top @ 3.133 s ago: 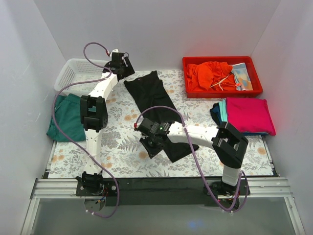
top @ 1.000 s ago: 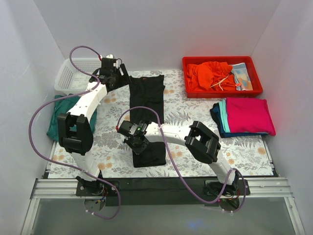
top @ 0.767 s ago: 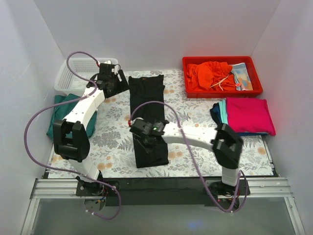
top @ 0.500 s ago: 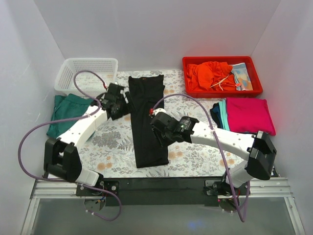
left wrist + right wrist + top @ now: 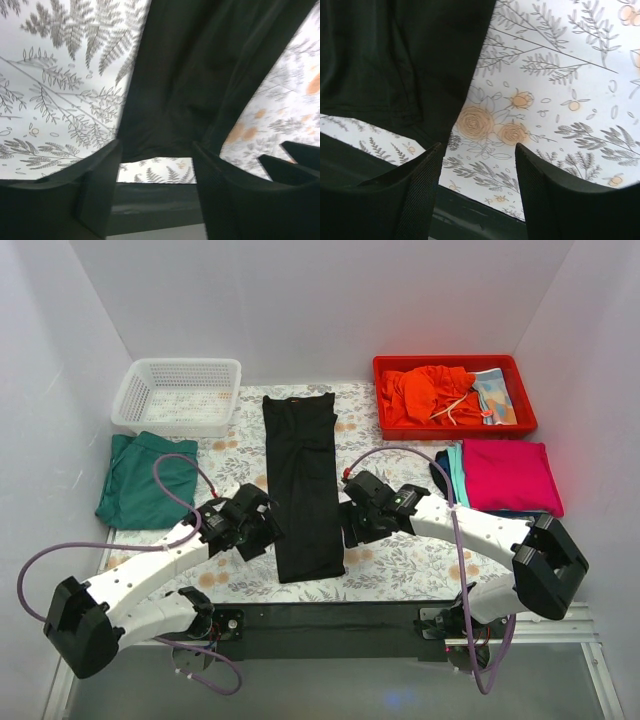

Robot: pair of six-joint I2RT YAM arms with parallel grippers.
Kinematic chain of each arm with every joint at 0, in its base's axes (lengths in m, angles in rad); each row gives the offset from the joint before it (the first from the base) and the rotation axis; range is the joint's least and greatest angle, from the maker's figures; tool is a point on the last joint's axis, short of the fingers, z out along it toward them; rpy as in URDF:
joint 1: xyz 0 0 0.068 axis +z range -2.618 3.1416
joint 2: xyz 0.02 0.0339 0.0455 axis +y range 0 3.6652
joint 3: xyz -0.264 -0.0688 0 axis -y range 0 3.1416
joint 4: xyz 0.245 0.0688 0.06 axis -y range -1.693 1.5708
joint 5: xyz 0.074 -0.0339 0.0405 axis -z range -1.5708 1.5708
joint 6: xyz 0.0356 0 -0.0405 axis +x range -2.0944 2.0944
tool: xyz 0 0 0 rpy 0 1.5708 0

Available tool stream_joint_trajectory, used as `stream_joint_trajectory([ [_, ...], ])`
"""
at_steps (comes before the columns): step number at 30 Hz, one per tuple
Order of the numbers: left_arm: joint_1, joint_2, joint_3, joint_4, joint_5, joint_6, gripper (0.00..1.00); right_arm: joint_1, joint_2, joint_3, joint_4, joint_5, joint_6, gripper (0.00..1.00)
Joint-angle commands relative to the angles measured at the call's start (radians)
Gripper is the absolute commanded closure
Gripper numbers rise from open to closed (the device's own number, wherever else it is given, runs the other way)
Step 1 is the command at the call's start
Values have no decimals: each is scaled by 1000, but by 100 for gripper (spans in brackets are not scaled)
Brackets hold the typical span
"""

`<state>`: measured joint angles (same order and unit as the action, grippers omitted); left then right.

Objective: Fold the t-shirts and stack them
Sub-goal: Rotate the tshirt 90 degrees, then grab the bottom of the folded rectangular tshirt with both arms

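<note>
- The left arm has pulled back toward the near edge. The left fingers [image 5: 97, 187] and the right fingers [image 5: 422, 192] are spread apart with nothing between them. Three seconds ago the left pair was at the far end of the cloth and the right pair at its near end.
- Just beyond the open left fingers, the near hem of the black t-shirt [image 5: 305, 490] lies flat on the floral worktop [image 5: 230, 465]. From the right wrist, the shirt's right edge runs past the fingers with bare print beside it.
- From above, the two pairs of fingers flank the shirt's near end, left and right. Neither appears to touch it.
- Three seconds ago the shirt lay slanted across the worktop. It now lies straight as a long narrow band, collar at the far end and hem near the front edge.
- Judging from that, the lengthwise fold is done and the shirt has been squared up and released. What remains is probably the cross fold, hem toward collar, and then the stacking.
- With the fingers already beside the hem corners, the next grasp looks close. The thin layers may slip apart if only the top one is pinched.
- Nothing else has shifted:
  - the dark-green t-shirt [image 5: 140, 490] lies at the left;
  - the magenta t-shirt [image 5: 510, 475] sits on the teal t-shirt [image 5: 456, 468] and the navy t-shirt [image 5: 440, 475] at the right;
  - the red tray [image 5: 525, 400] holds orange cloth [image 5: 425, 390];
  - the white basket [image 5: 135, 400] is at the far left.
</note>
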<state>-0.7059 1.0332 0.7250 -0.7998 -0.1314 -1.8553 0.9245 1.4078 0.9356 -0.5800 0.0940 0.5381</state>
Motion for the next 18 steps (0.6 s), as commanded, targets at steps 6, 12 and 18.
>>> stream_joint_trajectory([
  [6,-269,172,-52,-46,-93,-337,63,-4,-7,-87,198,-184,7,38],
  [12,-291,194,-78,-33,-111,-384,64,-4,6,-119,238,-221,7,38],
  [18,-291,168,-130,25,-126,-407,63,-3,32,-126,261,-226,0,38],
])
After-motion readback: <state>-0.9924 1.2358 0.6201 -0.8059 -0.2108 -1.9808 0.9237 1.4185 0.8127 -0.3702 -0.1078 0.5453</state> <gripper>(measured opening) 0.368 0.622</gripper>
